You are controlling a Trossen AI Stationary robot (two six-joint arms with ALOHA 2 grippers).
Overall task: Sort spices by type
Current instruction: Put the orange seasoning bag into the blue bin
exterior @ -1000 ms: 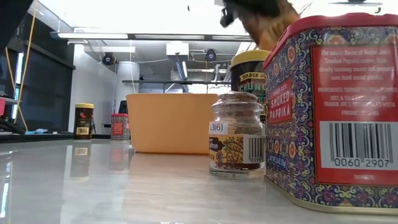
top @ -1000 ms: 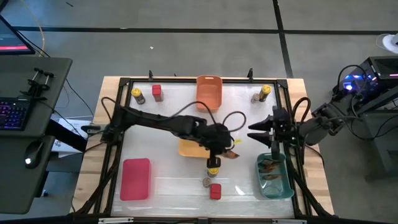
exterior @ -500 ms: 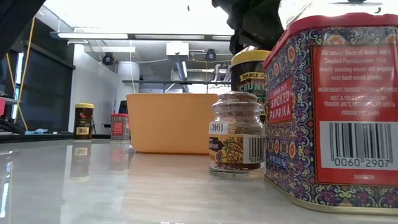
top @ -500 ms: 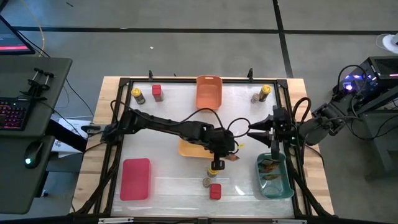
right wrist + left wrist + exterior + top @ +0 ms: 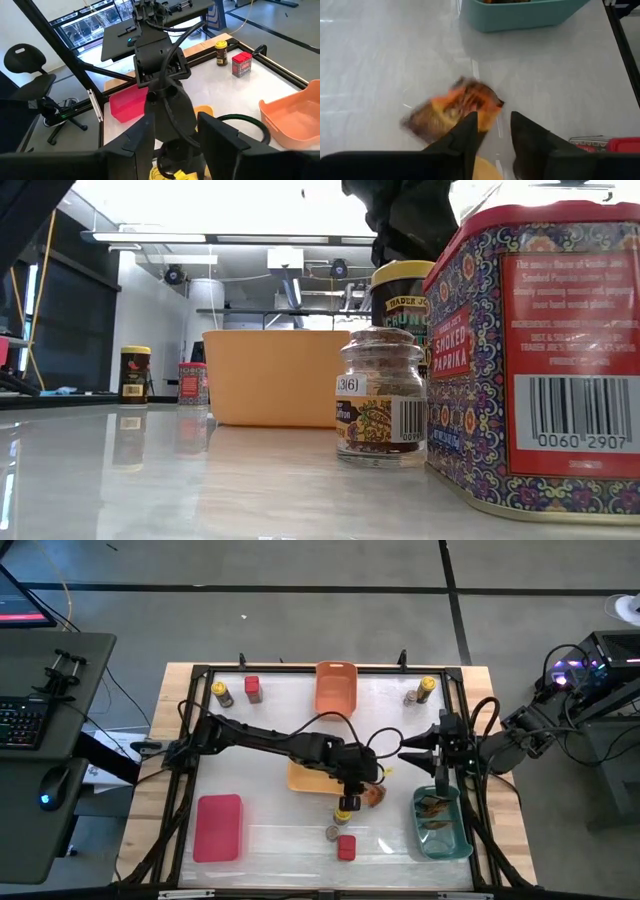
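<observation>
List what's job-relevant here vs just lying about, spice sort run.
Job: yellow-lidded jars; red tins; brownish packet, just off the left gripper; short round jar; four bins.
Lying about: keyboard, mouse, office chair.

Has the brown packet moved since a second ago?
Yes. The brown packet has left the left pincer and is dropping toward the table beside the yellow-lidded jar, short of the teal bin.

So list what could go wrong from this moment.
1. The brownish packet looks blurred below the left gripper, whose fingers stand apart; it is still falling toward the table, short of the teal bin, so it may need regrasping.
2. The left gripper hangs right above the yellow-lidded jar and could tip it.
3. The right gripper waits close by; the arms could collide.
</observation>
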